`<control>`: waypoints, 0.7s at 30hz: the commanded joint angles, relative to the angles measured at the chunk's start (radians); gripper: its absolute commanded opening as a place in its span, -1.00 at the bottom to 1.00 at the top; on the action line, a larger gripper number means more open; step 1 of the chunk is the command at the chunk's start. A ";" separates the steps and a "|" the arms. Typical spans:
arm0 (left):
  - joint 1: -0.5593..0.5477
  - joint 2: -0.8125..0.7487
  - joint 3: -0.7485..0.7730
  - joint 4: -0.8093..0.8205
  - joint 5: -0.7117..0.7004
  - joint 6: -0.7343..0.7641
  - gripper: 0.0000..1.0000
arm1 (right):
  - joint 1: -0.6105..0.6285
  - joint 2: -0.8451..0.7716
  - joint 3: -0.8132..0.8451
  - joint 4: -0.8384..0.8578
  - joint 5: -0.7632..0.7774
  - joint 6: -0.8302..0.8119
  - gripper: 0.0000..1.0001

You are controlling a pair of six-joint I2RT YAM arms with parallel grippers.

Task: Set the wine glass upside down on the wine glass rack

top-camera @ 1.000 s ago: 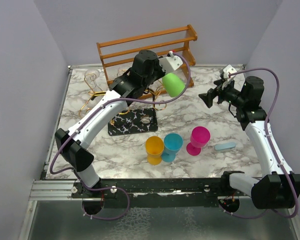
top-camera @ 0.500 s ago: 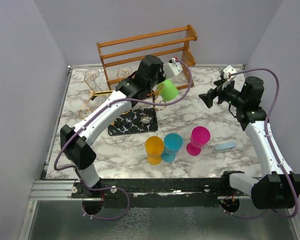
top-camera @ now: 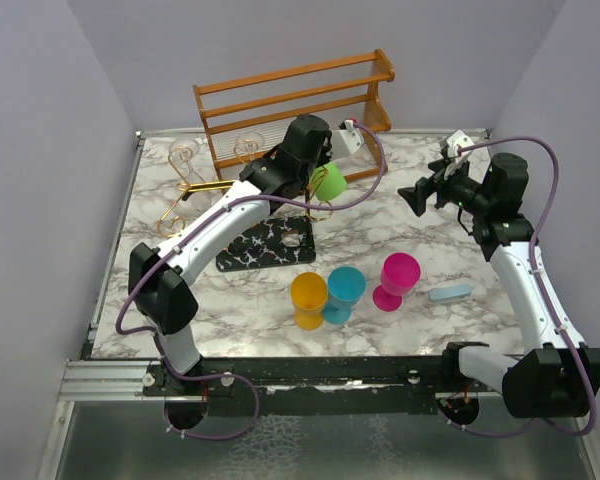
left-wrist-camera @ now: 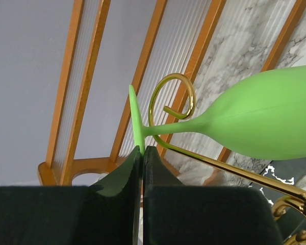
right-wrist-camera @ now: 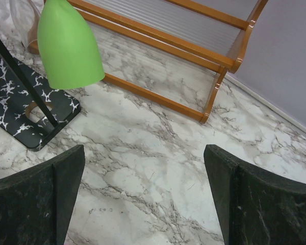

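Top view first: your left gripper point(top-camera: 318, 166) is up over the far end of the wine glass rack point(top-camera: 262, 245). The green wine glass point(top-camera: 331, 184) hangs from it above the rack's black base, on the side toward the wooden shelf point(top-camera: 290, 95). Your right gripper point(top-camera: 412, 196) sits well off to the rack's right.

Left wrist view now: the jaws are clamped on the thin edge of the glass's foot, and the pads point(left-wrist-camera: 120, 173) meet with only that disc between them. The stem crosses a gold scroll point(left-wrist-camera: 173, 97) of the rack, though I can't tell whether it touches the wire. As I read it, you're on the hanging step. Feed the stem in along the wire so the foot rides above it, with the bowl mouth-down. Let go only once the foot bears on the wire. That edge pinch is slim, so go slowly and don't twist.

Right wrist view: the fingers are spread wide with nothing between them. Above the rack's base the glass shows as a smooth, opaque lime bowl, matte and unmarked, widening toward a mouth that points down.
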 commanded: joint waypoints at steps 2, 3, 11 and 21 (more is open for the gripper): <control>-0.006 0.016 0.004 0.046 -0.056 0.014 -1.00 | -0.007 -0.018 -0.013 0.030 -0.005 -0.008 0.99; -0.006 0.019 0.006 0.049 -0.057 0.014 -1.00 | -0.007 -0.017 -0.012 0.029 -0.006 -0.008 0.99; -0.006 0.047 0.039 0.063 -0.058 0.028 -1.00 | -0.008 -0.019 -0.013 0.027 -0.006 -0.011 0.99; -0.006 0.070 0.074 0.065 -0.035 0.027 -1.00 | -0.010 -0.016 -0.013 0.026 -0.005 -0.014 0.99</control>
